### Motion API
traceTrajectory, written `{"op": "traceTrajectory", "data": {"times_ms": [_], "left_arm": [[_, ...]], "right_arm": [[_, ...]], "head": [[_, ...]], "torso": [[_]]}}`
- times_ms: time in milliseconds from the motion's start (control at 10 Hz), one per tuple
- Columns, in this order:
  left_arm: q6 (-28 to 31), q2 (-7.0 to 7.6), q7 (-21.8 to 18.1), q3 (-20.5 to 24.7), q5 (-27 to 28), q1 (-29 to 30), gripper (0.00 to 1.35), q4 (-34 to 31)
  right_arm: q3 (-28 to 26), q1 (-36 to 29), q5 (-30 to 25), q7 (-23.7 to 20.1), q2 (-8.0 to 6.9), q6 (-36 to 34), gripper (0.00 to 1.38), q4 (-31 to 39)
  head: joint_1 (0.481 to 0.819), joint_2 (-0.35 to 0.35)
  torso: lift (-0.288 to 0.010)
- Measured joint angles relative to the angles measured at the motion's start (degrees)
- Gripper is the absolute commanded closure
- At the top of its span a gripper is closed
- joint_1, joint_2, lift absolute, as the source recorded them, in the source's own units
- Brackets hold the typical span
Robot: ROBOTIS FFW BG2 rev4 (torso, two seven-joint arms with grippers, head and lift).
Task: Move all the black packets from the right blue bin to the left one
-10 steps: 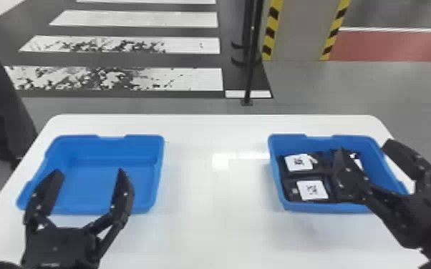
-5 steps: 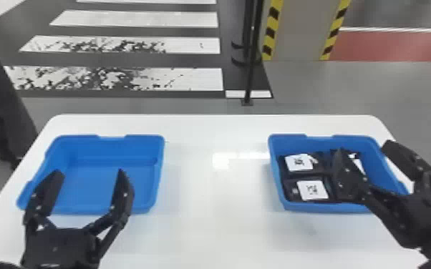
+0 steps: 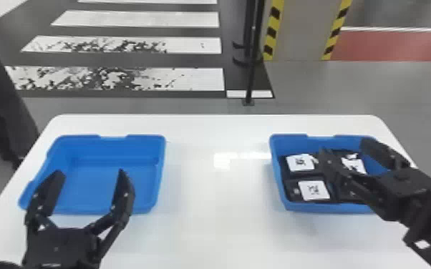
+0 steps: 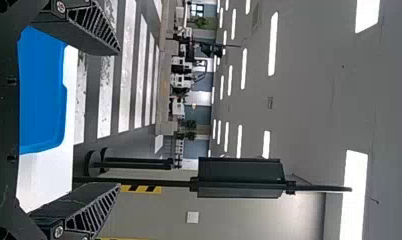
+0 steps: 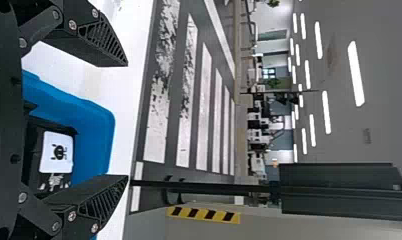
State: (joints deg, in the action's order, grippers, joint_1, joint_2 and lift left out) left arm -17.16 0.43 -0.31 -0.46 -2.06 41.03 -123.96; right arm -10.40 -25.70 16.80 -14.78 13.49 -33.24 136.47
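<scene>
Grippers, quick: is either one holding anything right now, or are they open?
Left gripper: open, empty, at the left blue bin.
Right gripper: open, empty, at the right blue bin.

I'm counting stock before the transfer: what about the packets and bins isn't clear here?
- Head view: the full count of black packets; the right gripper covers some.
- Head view: right bin's near right corner, behind that arm.
- Head view: the printed marks on the labels, too small.
</scene>
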Motion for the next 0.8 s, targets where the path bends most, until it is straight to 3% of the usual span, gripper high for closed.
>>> {"op": "traceTrajectory", "data": {"times_ms": [400, 800], "left_arm": [[1.2, -0.08, -0.3, 0.0, -0.3, -0.2, 0.09, 0.0], [1.8, -0.01, -0.5, -0.1, -0.4, -0.5, 0.09, 0.0]], "right_arm": [[0.5, 9.0, -3.9, -0.5, 0.32, -18.9, 0.24, -2.9], [2.0, 16.4, -4.6, -1.8, 1.15, -29.0, 0.24, -10.5]], "head": [[0.695, -0.043], [0.695, -0.059]], "torso": [[-0.14], [-0.14]]}}
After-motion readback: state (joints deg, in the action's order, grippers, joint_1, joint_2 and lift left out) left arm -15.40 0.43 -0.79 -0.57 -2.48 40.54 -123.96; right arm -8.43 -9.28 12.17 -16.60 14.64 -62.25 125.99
